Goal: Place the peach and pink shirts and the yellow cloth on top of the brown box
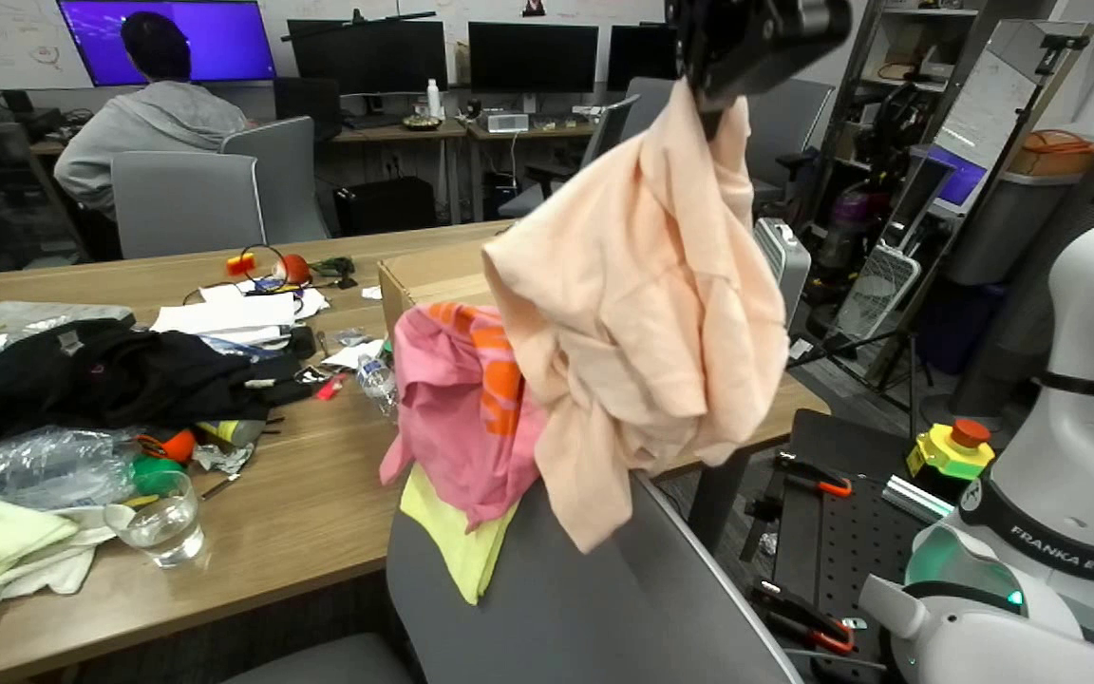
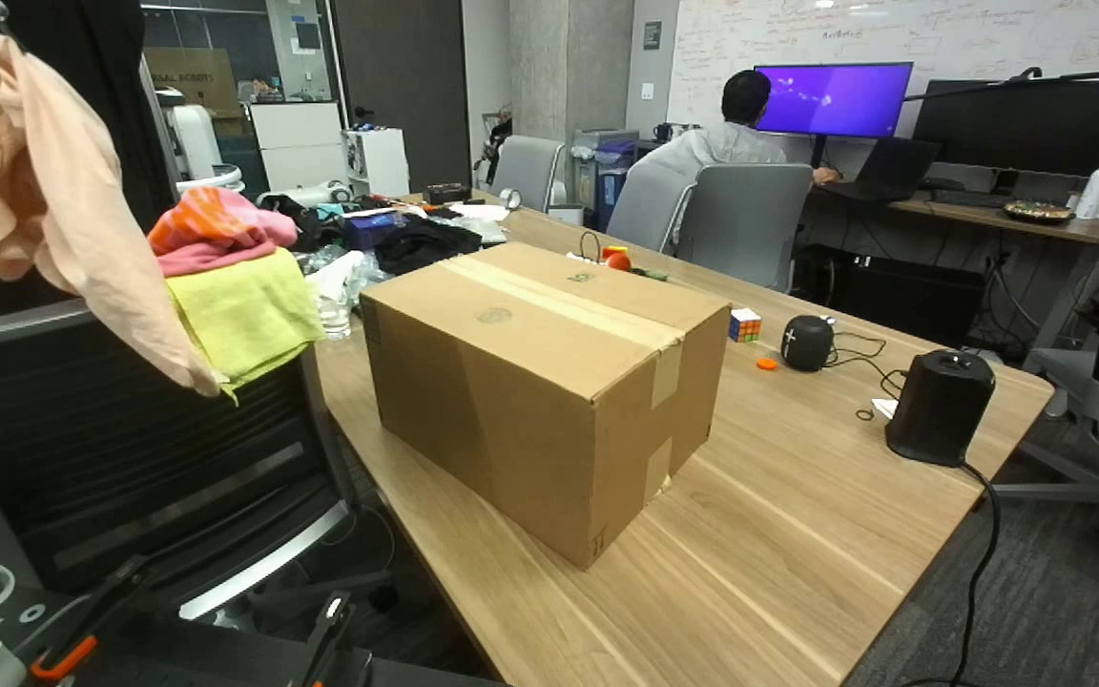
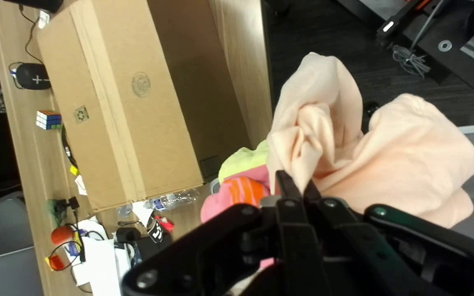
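My gripper is shut on a bunched part of the peach shirt, which hangs in the air. In an exterior view the peach shirt hangs in front of the chair back and hides part of the box. The pink shirt, with an orange pattern, lies over the yellow cloth on top of the chair back; both also show in an exterior view, the pink shirt above the yellow cloth. The closed brown box stands on the table, its top bare. It lies left of the gripper in the wrist view.
The grey chair back stands at the table's edge. Black clothing, plastic bottles and a glass of water lie on the table. A puzzle cube and black speakers stand beyond the box.
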Robot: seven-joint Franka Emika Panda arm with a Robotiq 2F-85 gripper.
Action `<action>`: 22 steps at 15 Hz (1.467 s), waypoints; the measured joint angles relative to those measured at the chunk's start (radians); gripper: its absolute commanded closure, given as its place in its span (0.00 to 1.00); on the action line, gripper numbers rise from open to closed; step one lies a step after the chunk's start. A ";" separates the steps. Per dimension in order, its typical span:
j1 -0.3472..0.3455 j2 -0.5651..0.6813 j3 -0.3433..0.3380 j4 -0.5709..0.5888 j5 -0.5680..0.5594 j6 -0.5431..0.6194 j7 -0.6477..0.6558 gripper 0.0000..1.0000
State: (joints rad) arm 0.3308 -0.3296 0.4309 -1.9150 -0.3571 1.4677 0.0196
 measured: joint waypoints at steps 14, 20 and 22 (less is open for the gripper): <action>-0.090 0.304 -0.097 0.511 -0.163 -0.310 -0.022 0.99; -0.147 0.421 -0.223 0.620 -0.178 -0.254 0.042 0.99; -0.182 0.444 -0.256 0.635 -0.162 -0.190 0.087 0.99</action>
State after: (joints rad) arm 0.1489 0.1143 0.1754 -1.2797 -0.5187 1.2773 0.1068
